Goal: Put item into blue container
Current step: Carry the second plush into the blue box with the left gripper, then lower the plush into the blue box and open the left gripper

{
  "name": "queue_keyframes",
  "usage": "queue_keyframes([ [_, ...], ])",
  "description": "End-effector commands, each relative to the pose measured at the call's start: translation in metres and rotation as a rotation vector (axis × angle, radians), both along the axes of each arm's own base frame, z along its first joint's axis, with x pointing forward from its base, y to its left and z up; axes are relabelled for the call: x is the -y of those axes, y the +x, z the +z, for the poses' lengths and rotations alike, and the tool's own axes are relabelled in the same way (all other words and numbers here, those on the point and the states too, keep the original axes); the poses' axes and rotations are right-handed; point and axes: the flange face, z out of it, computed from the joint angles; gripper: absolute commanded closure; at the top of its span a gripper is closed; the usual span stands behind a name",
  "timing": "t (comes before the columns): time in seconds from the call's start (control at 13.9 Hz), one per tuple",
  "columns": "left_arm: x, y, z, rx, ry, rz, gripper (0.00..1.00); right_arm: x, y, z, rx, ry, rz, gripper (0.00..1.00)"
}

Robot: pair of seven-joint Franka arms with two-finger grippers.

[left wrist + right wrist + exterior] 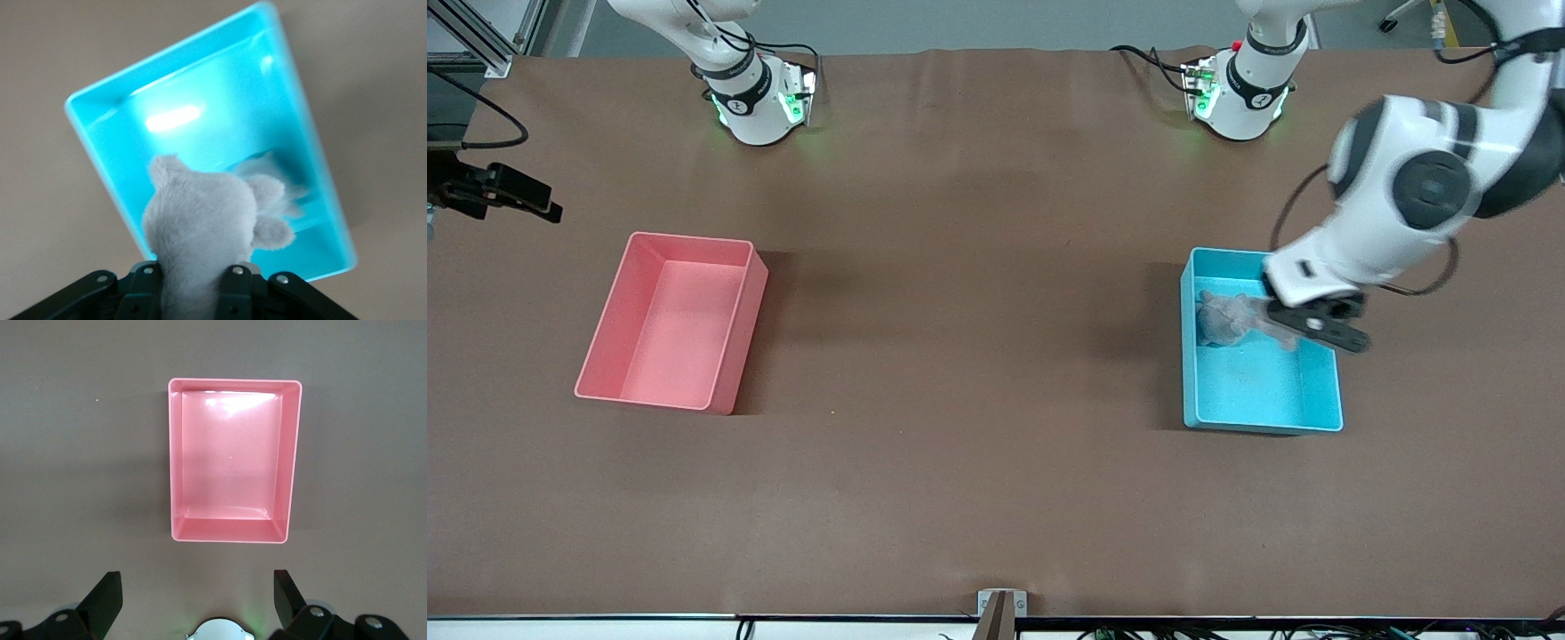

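- The blue container (1258, 400) sits on the brown tabletop (978, 356) toward the left arm's end, about midway between the edge with the arm bases and the edge nearest the front camera.
- The left pincer (1303, 324) hangs over the blue container, above the half of it that lies closer to the arm bases.
- In the left wrist view the left pincer (193, 280) is pinching a gray plush toy (203, 233); its two dark fingers (237, 293) press against the toy's lower body on either side.
- The plush toy (1232, 320) is up in the air over the container's inside, its body sticking out from the fingers toward the container's wall on the right arm's side.
- In the front view the toy looks blurred, so its finer shape cannot be told there.
- A pink bin (676, 320) of the same shape stands on the tabletop toward the right arm's end, well apart from the blue container.
- The right arm is moving slowly; the right pincer (197, 600) is over the tabletop beside the pink bin (233, 463), with its fingers (107, 597) spread wide and nothing between them.
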Motion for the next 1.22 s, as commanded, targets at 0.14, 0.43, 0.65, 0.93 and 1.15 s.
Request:
queue_keyframes([
  [0.14, -0.013, 0.011, -0.065, -0.008, -0.011, -0.03, 0.72, 0.001, -0.016, 0.026, 0.039, 0.001, -0.008, 0.0],
  [0.43, -0.041, 0.026, -0.111, -0.004, 0.013, -0.032, 0.72, 0.002, -0.023, 0.046, 0.025, -0.002, -0.011, 0.0],
  [0.65, -0.039, 0.025, -0.136, -0.03, 0.002, 0.015, 0.71, 0.002, -0.023, 0.046, 0.024, 0.0, -0.013, 0.0],
  [0.93, -0.035, 0.025, -0.153, -0.05, -0.009, 0.023, 0.7, -0.002, -0.024, 0.047, 0.025, 0.007, 0.008, 0.0],
  [1.15, -0.032, 0.024, -0.16, -0.061, -0.015, 0.019, 0.7, -0.001, -0.023, 0.051, 0.039, 0.01, 0.097, 0.0],
])
